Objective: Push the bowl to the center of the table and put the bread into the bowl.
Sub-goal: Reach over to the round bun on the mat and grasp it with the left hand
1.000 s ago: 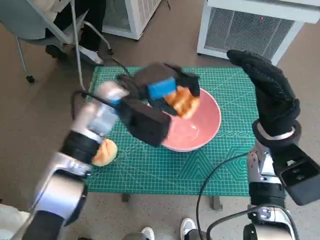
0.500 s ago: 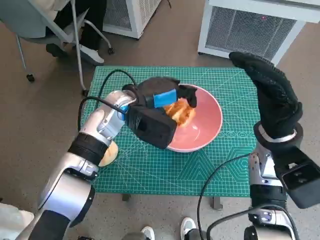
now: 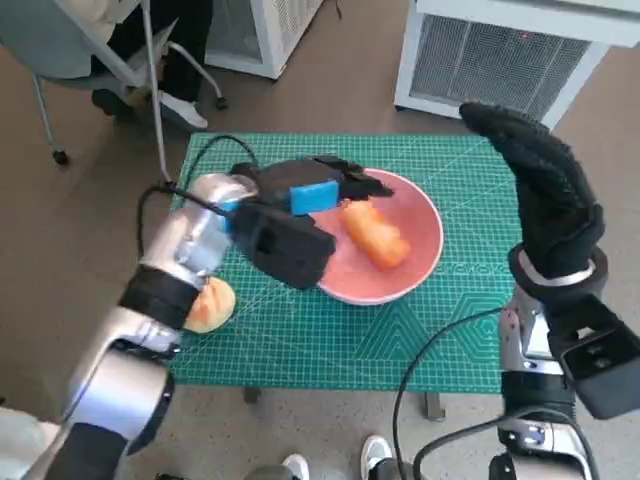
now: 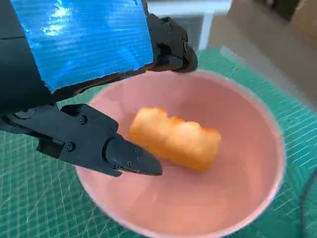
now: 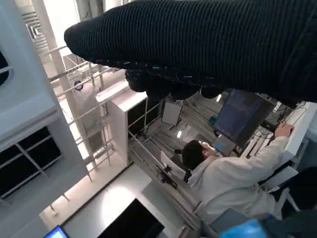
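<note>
From my feed the golden oblong bread roll [image 3: 375, 233] lies loose inside the pink round bowl [image 3: 425, 255], at about 4 o'clock from my blue-taped left hand [image 3: 318, 190]. That hand's fingers are spread apart over the rim, holding nothing. Gloved right hand [image 3: 540, 190] is raised off at 3 o'clock, fingers straight, empty.

I see a green cutting mat [image 3: 330, 340] covering the table, white grilled cabinets [image 3: 510, 60] behind, a grey chair [image 3: 90, 50] far left, and a seated person [image 5: 223, 178], probably at a monitor [image 5: 240, 116]

You see a brown floor [image 3: 80, 230] — two white cabinets [image 3: 510, 55] beyond the table, a grey chair [image 3: 70, 50] nearby.
</note>
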`<state>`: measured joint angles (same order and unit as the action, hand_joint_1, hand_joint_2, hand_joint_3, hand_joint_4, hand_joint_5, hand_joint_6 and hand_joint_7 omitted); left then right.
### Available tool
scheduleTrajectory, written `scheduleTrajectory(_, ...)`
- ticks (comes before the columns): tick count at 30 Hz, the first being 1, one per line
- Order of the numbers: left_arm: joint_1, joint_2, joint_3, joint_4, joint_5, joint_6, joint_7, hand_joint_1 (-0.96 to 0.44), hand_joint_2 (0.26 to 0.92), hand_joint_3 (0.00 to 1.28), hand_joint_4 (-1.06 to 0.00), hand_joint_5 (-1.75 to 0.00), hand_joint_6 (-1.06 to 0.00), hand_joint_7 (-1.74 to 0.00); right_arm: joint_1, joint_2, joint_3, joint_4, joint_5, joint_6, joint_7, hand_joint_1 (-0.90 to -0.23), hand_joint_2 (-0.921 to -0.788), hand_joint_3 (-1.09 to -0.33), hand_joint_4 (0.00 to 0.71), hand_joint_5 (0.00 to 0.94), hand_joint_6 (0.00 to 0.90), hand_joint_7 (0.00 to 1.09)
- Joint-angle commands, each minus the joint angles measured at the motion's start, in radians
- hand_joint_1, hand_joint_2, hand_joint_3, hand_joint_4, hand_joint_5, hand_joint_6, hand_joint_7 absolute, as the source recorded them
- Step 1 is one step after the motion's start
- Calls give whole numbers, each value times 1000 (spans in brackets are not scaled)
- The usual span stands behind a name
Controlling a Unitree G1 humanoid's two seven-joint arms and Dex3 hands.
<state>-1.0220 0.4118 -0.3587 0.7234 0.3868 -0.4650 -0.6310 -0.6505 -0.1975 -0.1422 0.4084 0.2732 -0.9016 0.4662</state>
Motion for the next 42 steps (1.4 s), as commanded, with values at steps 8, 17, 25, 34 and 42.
scheduleTrajectory(8, 287, 205, 235, -437, -166, -33, 24, -409, 903, 4, -243, -35, -358, -73, 19, 9, 15, 1, 20, 18, 7, -576, -921, -721, 301, 1, 268, 226)
scheduleTrajectory(17, 513, 373, 360, -587, -183, -56, 13, -404, 900, 0, -350, -23, -465, -71, 15, 9, 22, 5, 43, 26, 18, -577, -921, -718, 301, 0, 263, 236)
scheduleTrajectory(25, 673, 460, 423, -653, -184, -16, -6, -456, 912, 4, -350, -7, -467, -45, 9, 14, 28, 20, 46, 21, 25, -580, -921, -712, 302, 1, 258, 245)
scheduleTrajectory(34, 784, 481, 441, -649, -163, -15, 9, -423, 917, 2, -338, 0, -452, -18, -5, 17, 30, 42, 56, 16, 41, -572, -921, -712, 305, 2, 251, 253)
scheduleTrajectory(42, 823, 468, 422, -626, -146, 3, 14, -385, 905, 0, -318, 0, -435, -3, -19, 18, 29, 59, 61, 19, 57, -566, -921, -711, 309, 3, 247, 260)
